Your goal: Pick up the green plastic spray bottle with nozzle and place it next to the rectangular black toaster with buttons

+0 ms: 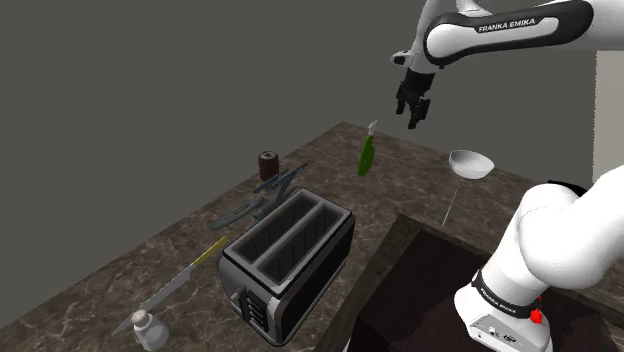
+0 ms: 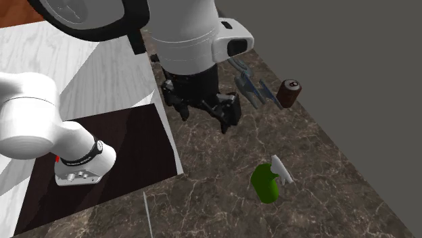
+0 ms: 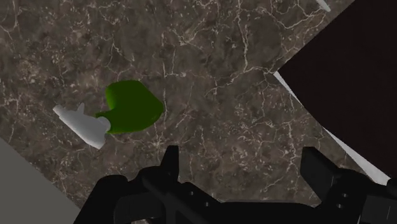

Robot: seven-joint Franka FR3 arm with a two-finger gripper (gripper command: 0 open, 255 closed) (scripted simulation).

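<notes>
- Arm point(image 1: 560, 230): one, white. The shoulder view gives it from the lower right up across the top right.
- Counter point(image 1: 120, 270): one dark marbled surface.
- Toaster point(image 1: 290, 260): one, black with two slots, at the shoulder view's lower centre.
- Gripper point(image 3: 245, 168): one, black. The wrist view settles its state: the fingers stand apart, with nothing between them.
- Knife point(image 1: 175, 285): one, at the shoulder view's lower left.
- Bowl point(image 1: 470, 155): one, white, at the shoulder view's right of centre.
- Spray bottle point(image 1: 367, 155): one, green with a white nozzle point(image 2: 280, 169). It stands on the counter, lower left of the gripper in the shoulder view and apart from it. In the wrist view it sits beyond one finger, outside the gap.
- Can point(image 2: 291, 92): one, dark, at the second exterior view's upper right.
</notes>
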